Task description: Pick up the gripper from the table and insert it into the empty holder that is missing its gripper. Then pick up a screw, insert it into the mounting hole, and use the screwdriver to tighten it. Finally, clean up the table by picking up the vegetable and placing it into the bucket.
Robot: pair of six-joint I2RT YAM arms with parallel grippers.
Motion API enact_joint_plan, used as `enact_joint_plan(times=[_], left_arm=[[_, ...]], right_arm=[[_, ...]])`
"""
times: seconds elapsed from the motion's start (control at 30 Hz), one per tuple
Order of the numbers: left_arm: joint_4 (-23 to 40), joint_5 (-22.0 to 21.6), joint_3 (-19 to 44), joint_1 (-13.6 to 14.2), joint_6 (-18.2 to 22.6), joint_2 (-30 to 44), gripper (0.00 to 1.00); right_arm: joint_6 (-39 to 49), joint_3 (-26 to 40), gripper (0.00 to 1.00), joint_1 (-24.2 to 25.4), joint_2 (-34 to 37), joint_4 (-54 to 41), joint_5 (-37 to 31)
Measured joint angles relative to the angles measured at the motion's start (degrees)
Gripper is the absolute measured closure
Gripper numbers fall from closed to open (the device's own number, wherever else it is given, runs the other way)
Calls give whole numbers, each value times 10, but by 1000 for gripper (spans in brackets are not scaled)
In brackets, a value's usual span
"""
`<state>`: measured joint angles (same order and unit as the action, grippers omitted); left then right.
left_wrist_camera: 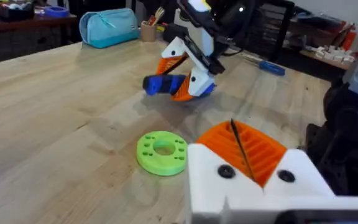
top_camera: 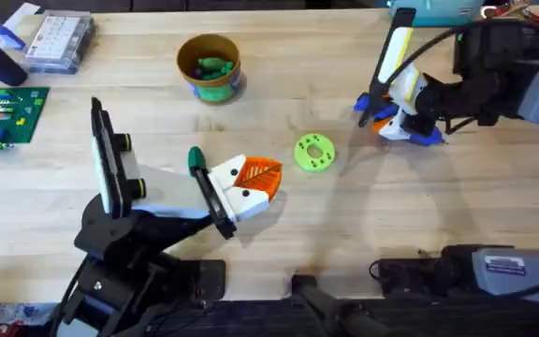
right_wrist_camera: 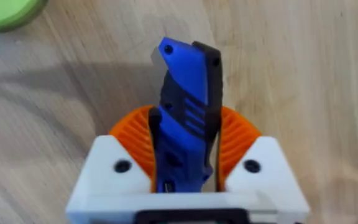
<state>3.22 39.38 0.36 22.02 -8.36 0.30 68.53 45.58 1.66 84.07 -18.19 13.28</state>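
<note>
Right claw (right_wrist_camera: 185, 180) ribbed orange pads clamping blocky blue utility knife

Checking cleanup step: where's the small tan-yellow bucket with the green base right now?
In the overhead view the tan-yellow bucket stands upright at the table's far middle-left, green vegetable pieces inside, beyond the lime-green ring.

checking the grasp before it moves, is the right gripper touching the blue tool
Touching. The right wrist view shows the blue tool clamped between the orange pads of the right gripper.

Tan-yellow bucket (top_camera: 209, 64) with green base band; lime-green ring (top_camera: 313, 153); blue-and-black utility knife.
</note>
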Motion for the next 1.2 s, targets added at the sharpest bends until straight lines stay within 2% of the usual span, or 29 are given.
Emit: enact_joint_plan(times=[0.13,0.17,0.2,1.2], left_arm=[[0,0,0,0,0,0,988],[0,0,0,0,0,0,988],[0,0,0,0,0,0,988],[0,0,0,0,0,0,988]], right_arm=[[2,0,186,0,1,1,-1],[4,0,48,0,1,1,-2],[3,0,23,0,0,1,-2],[3,0,5,-3,1,16,-2]])
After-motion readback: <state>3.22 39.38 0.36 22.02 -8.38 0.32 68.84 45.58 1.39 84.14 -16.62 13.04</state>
